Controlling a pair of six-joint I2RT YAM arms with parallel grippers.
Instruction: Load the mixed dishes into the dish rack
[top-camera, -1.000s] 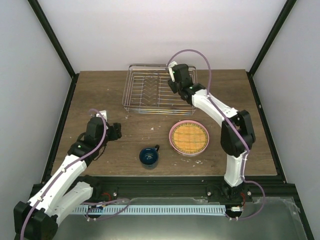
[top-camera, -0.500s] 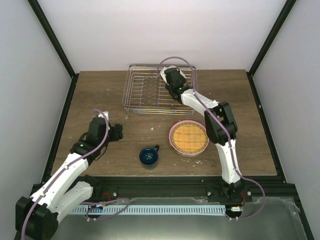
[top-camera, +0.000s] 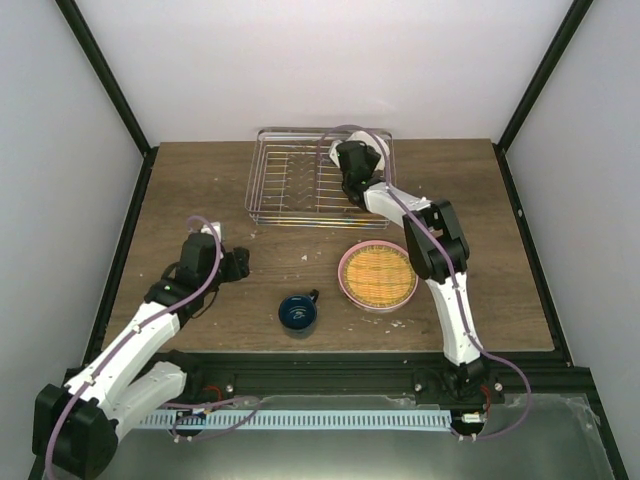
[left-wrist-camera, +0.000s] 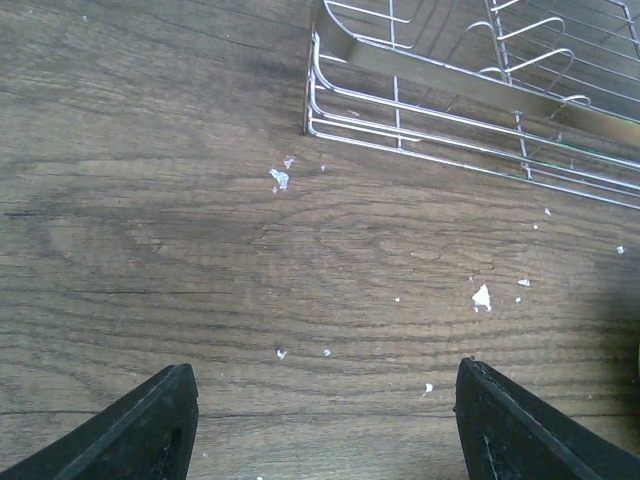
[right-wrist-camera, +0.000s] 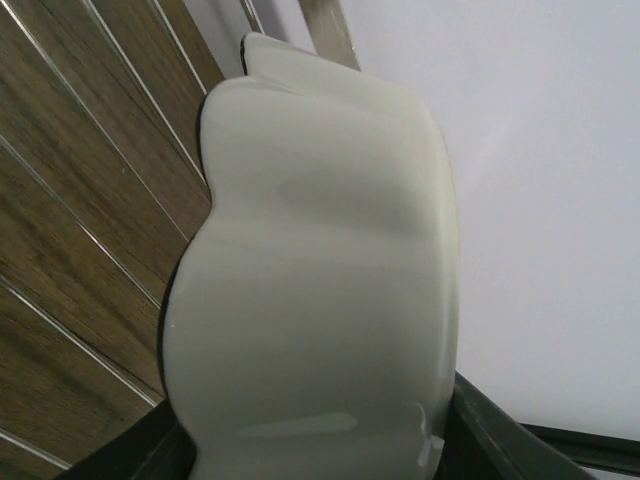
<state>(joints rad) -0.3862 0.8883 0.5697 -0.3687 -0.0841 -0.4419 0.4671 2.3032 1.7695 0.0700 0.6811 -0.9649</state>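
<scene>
Obs: right pincer (right-wrist-camera: 310, 440) clamped on rim of small white scalloped bowl (right-wrist-camera: 320, 270), held over dish rack (top-camera: 285, 190) at far edge of tabletop (top-camera: 200, 190). Glazed, stiff, probably light but slippery and chippable; rim grip suits. Meanwhile left pincer (left-wrist-camera: 325, 430) wide open, empty.

This is a robot lab test cell, not a kitchen. Under my left gripper (left-wrist-camera: 322, 378) lies a scuffed wood-grain tabletop (left-wrist-camera: 150, 230) (white flecks (left-wrist-camera: 481, 296) and all). Ahead of it and to both sides stand plain white panels (top-camera: 330, 60) between black frame posts (top-camera: 103, 75), with a black mounting rail (top-camera: 330, 372) behind it.
</scene>
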